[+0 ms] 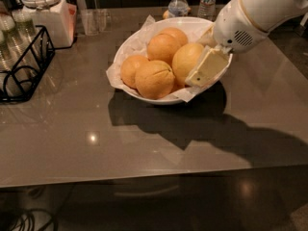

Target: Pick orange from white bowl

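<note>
The white bowl point(126, 49) stands on the grey table, lined with crumpled white paper and holding several oranges. The orange point(186, 61), large, smooth and paler, sits at the bowl's right side. My gripper point(202, 61) reaches into the bowl from the right and is shut on this orange. One cream finger point(208, 67) lies flat against its front right side, and the other is hidden behind the fruit. A creased deeper-orange fruit point(155, 79) lies at the bowl's front, touching the orange.
A black wire rack point(21, 66) with glasses stands at the left edge. A white lidded container point(45, 13) and a clear glass point(92, 20) stand behind it. Two water bottles point(179, 1) stand behind the bowl.
</note>
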Robot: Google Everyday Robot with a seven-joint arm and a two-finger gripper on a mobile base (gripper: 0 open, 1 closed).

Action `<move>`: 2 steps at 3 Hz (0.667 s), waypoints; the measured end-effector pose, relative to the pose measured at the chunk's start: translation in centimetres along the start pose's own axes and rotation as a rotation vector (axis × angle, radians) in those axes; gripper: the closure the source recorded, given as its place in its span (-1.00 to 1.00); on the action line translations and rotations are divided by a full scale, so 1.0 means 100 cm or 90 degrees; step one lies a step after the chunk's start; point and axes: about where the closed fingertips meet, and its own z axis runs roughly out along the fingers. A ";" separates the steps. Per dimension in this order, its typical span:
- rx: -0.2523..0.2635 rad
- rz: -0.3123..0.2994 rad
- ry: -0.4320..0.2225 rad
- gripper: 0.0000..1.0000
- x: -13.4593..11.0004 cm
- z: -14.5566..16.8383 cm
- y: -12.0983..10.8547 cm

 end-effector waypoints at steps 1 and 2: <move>0.018 -0.011 -0.016 1.00 -0.005 -0.013 0.004; 0.027 -0.006 -0.042 1.00 0.002 -0.030 0.015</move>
